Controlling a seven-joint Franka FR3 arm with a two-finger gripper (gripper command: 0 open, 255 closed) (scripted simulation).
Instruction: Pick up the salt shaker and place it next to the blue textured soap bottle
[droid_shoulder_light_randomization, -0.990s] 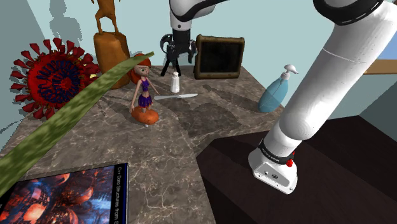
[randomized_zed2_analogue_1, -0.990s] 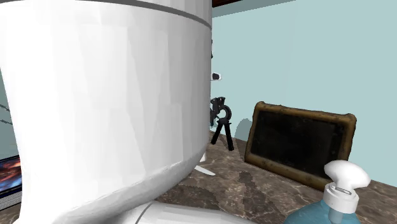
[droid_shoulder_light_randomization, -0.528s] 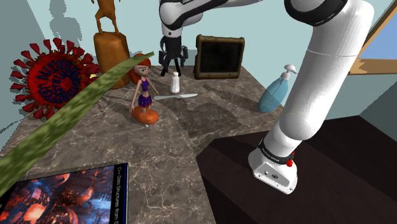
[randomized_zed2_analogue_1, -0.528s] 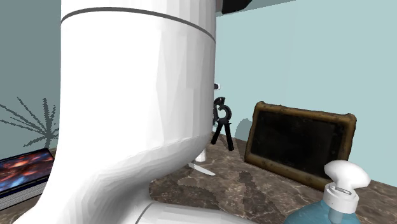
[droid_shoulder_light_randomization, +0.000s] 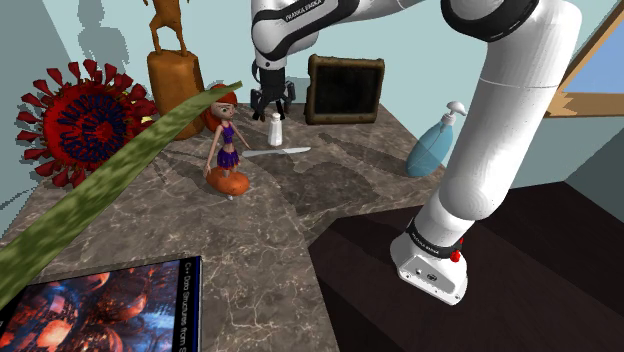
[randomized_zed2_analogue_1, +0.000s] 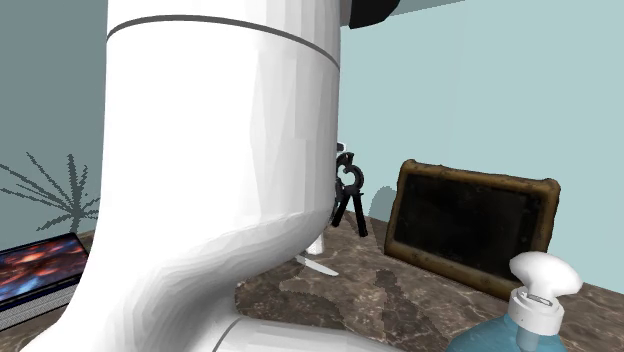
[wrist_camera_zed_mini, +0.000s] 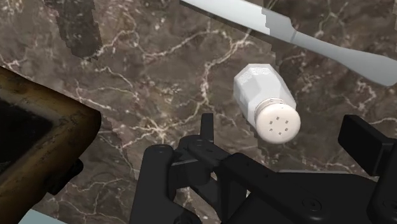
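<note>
Shoulder view, table (droid_shoulder_light_randomization: 300, 235): brown marble top with pale veins; all the things stand on it.
Arm (droid_shoulder_light_randomization: 505, 130): 1 white arm, rising from the lower right and bending over to the back of the table.
Stand (droid_shoulder_light_randomization: 530, 290): dark box at the lower right, under the arm's foot.
Red spiky ball (droid_shoulder_light_randomization: 85, 122): at the shoulder view's left, near the wall.
Frame (droid_shoulder_light_randomization: 345, 88): brown frame around a black panel, leaning at the back wall.
Soap bottle (droid_shoulder_light_randomization: 432, 148): blue with a white pump, near the table's edge at the shoulder view's right.
Doll (droid_shoulder_light_randomization: 226, 140): red hair, purple dress, on an orange base.
Gripper (droid_shoulder_light_randomization: 270, 108): black, pointing down just above the shaker; the 2 fingers (wrist_camera_zed_mini: 364, 141) stand apart and clasp nothing.
Knife (droid_shoulder_light_randomization: 280, 151): pale, flat on the table, between doll and shaker.
Salt shaker (droid_shoulder_light_randomization: 275, 130): white, upright, dotted cap, between doll and frame, well apart from the soap bottle; in the wrist view it (wrist_camera_zed_mini: 266, 102) sits under the gap of the fingers, touched by neither.
</note>
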